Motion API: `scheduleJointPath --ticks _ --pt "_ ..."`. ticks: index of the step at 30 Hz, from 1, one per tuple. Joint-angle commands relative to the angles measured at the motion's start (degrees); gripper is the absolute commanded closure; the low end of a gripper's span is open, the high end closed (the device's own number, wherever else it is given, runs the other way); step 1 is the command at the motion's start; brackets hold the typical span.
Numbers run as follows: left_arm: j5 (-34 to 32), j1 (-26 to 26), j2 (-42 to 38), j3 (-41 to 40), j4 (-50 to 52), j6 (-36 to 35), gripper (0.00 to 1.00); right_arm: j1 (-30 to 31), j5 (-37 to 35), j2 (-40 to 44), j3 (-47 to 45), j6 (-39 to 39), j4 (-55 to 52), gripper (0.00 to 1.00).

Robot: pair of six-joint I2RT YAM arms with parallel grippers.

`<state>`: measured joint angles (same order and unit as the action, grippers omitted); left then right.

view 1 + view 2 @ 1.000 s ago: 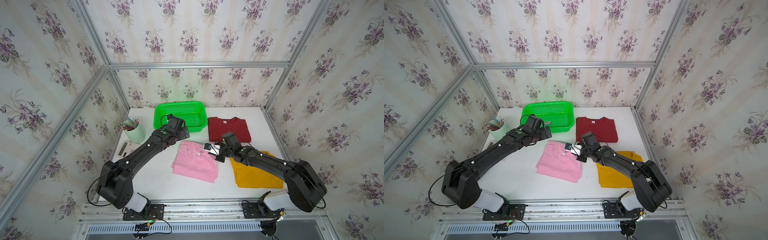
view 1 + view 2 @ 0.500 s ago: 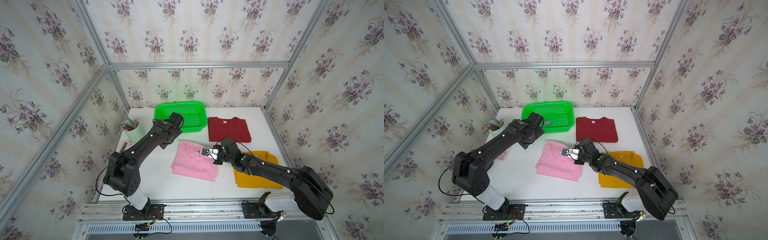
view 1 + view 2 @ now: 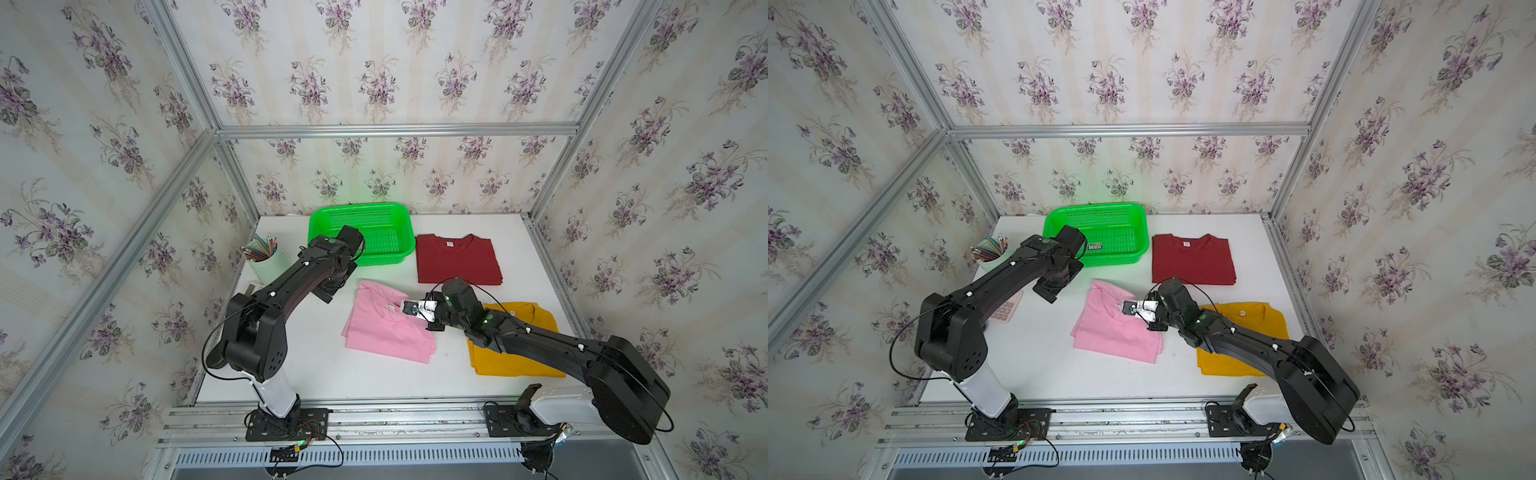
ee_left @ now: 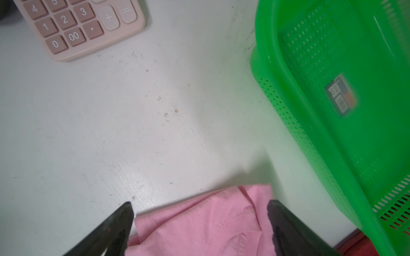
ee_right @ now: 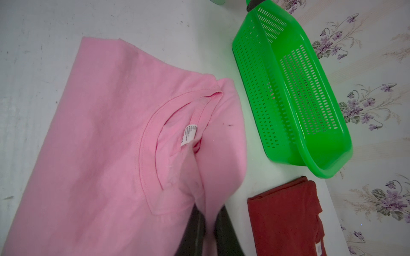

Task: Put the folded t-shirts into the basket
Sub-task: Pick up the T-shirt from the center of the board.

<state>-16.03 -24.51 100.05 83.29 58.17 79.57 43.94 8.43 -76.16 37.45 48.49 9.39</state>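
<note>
R gripper (image 5: 209, 212) is clamping a raised fold of the pink tee (image 5: 99, 133) just beside the collar & its white neck label (image 5: 188, 135). Only the R wrist view is showing this pinch; in both top views the wrist & its cam are hiding the fingertips. L gripper (image 4: 200, 210) is standing wide open w/ its fingers (image 4: 115, 226) in the air over bare table, L of the pink tee's corner nearest the basket (image 4: 288, 95); they're not touching cloth. From above, the L arm is covering that gripper.

Pink tee is lying on the table (image 3: 311, 374) in front of the basket, outside it. Dark red tee (image 3: 457, 259) is lying flat just to the R of the basket. Mustard tee (image 3: 536, 318) is lying front R, partly under the R arm, & showing only in the top views.

Basket is sitting at the back of the table. Its floor sticker (image 3: 1096, 246) is showing in a top view &, blurred, in the L wrist view. Pink calculator (image 4: 84, 26) is showing its keys clearly to the L wrist cam; in a top view the calculator (image 3: 1007, 309) is peeking out from under the L arm. Pencil cup (image 3: 266, 259) is standing at the L edge.
</note>
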Motion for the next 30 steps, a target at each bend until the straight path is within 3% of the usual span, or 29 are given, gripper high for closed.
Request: scheduleJointPath --ticks 1,7,15,21,30 --pt "1.0 0.5 1.4 1.7 1.6 1.0 0.05 0.5 0.1 0.6 -0.2 0.7 2.2 1.0" --pt "4.5 0.6 3.7 5.5 4.3 0.5 0.05 1.7 -2.5 1.9 -1.7 1.9 5.3 1.0" --pt "18.1 -0.2 5.4 2.4 -0.9 1.1 0.07 3.7 -3.0 5.0 -4.6 4.5 9.9 1.0" --pt "20.1 -0.4 7.6 3.1 -3.0 0.9 0.06 5.1 -2.7 5.9 -5.0 6.4 8.9 1.0" --pt "18.1 -1.0 7.8 4.9 -2.9 -0.4 0.06 7.0 -3.9 5.9 -5.1 7.5 7.9 1.0"
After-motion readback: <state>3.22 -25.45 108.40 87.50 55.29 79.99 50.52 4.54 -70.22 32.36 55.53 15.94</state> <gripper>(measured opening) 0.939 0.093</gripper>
